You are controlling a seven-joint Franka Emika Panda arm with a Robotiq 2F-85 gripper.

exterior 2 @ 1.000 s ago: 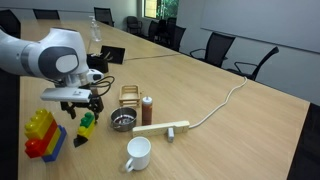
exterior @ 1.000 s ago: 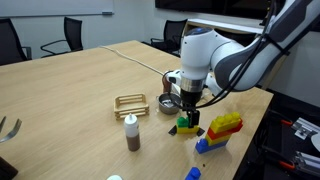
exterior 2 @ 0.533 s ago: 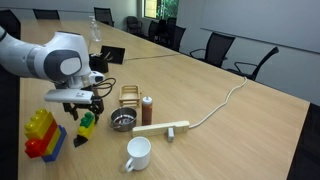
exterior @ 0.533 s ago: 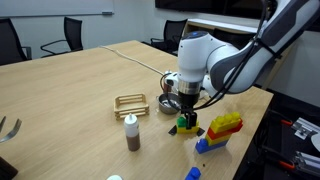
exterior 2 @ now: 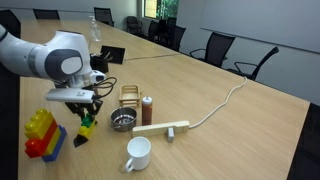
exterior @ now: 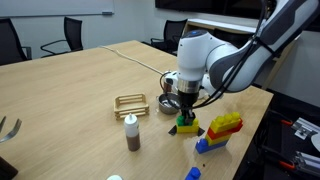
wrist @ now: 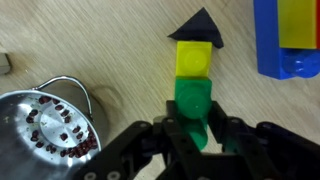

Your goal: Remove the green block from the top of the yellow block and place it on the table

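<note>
A: Claw (wrist: 196,128) state?

B: Narrow. Its fingers (wrist: 228,130) sit against both flanks of the green block (wrist: 193,98), and the wrist view shows no gap. It reads as a grip on that block.

A: And where is the block?

B: On top of the yellow block (wrist: 193,60), not lifted off. Both exterior views show the pair as a short column on the bench (exterior: 80,80). A black wedge (wrist: 197,28) lies touching the yellow block's far side.

A: Why does it come in from straight above?

B: Judgement: the spot is crowded. The brick stack (wrist: 288,40) stands just beside the column on one side, and the metal pot (wrist: 45,135) is near on the other. A vertical approach with the fingers across the free flanks keeps the claw clear of both. The grip is on green only, so yellow should stay down — unless the studs hold and drag it up too.

A: Containers?

B: The pot is solid-walled, with dark red beans in it, as far as the wrist view shows. The white mug (exterior 2: 137,153) stands upright, well apart from the claw, and its inside isn't readable. The shaker bottle (exterior: 131,135) stands near the pot, upright and capped, with brown contents in its lower part.

A: Next move?

B: Probably a straight pull up to break the stud joint, then a set-down on bare bench away from the stack — watching that yellow doesn't ride along.
</note>
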